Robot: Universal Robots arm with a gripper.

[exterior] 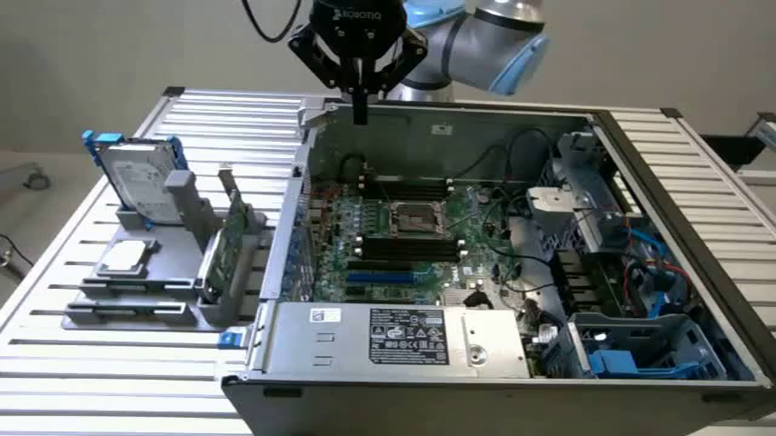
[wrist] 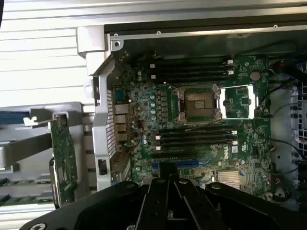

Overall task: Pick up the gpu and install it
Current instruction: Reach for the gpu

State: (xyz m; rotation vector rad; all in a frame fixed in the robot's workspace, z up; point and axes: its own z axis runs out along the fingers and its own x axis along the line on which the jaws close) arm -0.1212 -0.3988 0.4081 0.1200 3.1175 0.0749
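Green gpu (exterior: 231, 236) stands upright; end effector (exterior: 360, 114) hovers well apart.

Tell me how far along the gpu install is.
Nothing looks done yet. The gpu stands in the grey rack outside the case, ungrasped. The claw is shut and empty above the case's edge. Pickup and seating on the motherboard are both left.
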